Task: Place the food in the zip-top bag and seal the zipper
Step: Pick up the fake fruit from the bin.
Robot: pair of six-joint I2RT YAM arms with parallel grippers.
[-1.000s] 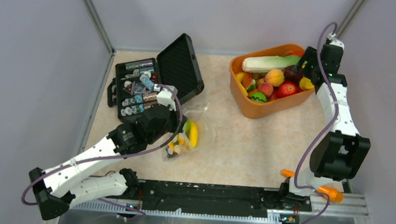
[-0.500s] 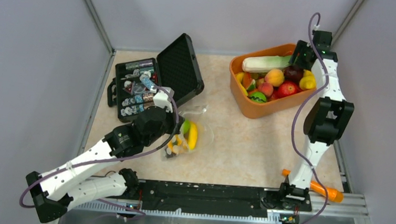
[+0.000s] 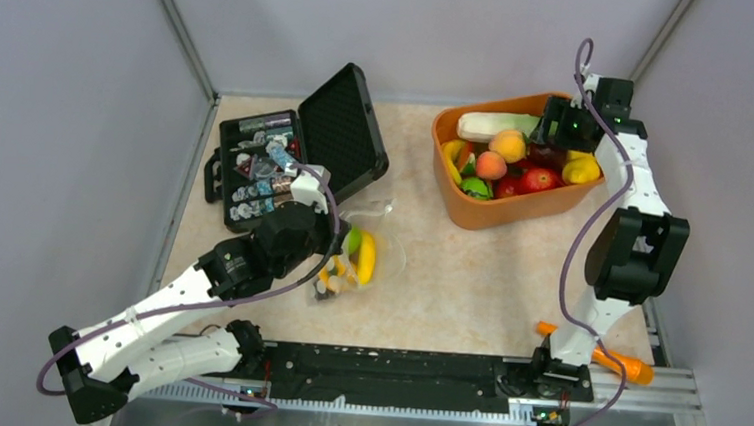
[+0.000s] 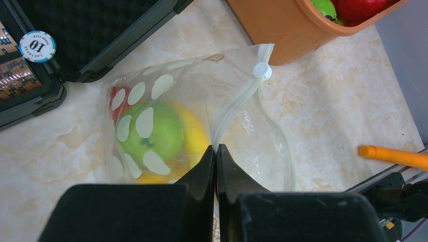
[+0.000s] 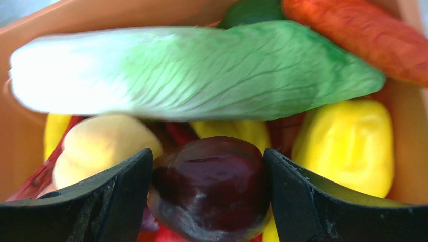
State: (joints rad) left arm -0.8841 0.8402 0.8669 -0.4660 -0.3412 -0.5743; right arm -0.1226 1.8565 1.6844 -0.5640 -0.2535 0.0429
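Note:
The clear polka-dot zip-top bag [image 3: 371, 248] lies on the table in front of the black case. It holds a green fruit [image 4: 151, 131], a yellow one [image 4: 194, 133] and other pieces of food. My left gripper [image 4: 216, 148] is shut on the bag's open edge at the zipper [image 4: 237, 108], whose white slider [image 4: 262, 70] sits at the far end. My right gripper [image 5: 207, 154] is down inside the orange tub [image 3: 483, 210]. Its fingers press both sides of a dark purple fruit [image 5: 212, 186]. Around it lie a green-white cabbage [image 5: 202, 70], a yellow piece [image 5: 348, 141] and a carrot [image 5: 363, 35].
The open black case [image 3: 297, 147] with small wrapped bits stands at the back left, close behind the bag. An orange-handled tool [image 3: 608, 358] lies by the right arm's base. Grey walls close in the table on three sides.
My right gripper has swung left and down into the tub onto the purple fruit, and the tub has shifted a little left. The left arm and bag have barely moved.

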